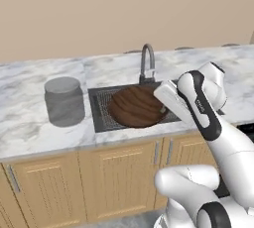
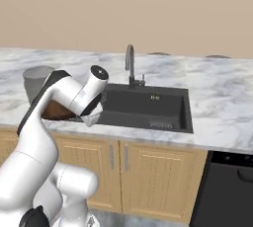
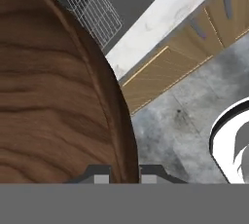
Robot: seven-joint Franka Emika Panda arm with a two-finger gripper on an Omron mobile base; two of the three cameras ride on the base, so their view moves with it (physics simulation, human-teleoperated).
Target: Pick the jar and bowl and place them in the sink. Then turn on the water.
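My gripper (image 1: 162, 108) is shut on the rim of the dark brown wooden bowl (image 1: 136, 105). It holds the bowl tilted in front of the black sink (image 1: 99, 115). In the hand view the bowl (image 3: 48, 96) spreads across the left, and its rim sits between my fingertips (image 3: 101, 175). The squat grey jar (image 1: 63, 100) stands with its lid on, on the counter left of the sink. In the right base view my arm covers most of the bowl (image 2: 57, 111), and the jar (image 2: 37, 79) stands behind it. No water runs from the faucet (image 1: 147, 59).
A wire grid rack (image 3: 82, 4) lies in the basin (image 2: 148, 105). The marble counter (image 1: 30, 128) runs left and right of the sink. The gooseneck faucet (image 2: 129, 63) rises at the sink's back edge. Wooden cabinet doors (image 1: 119, 177) sit below, and a dark appliance (image 2: 225, 191) stands at the right.
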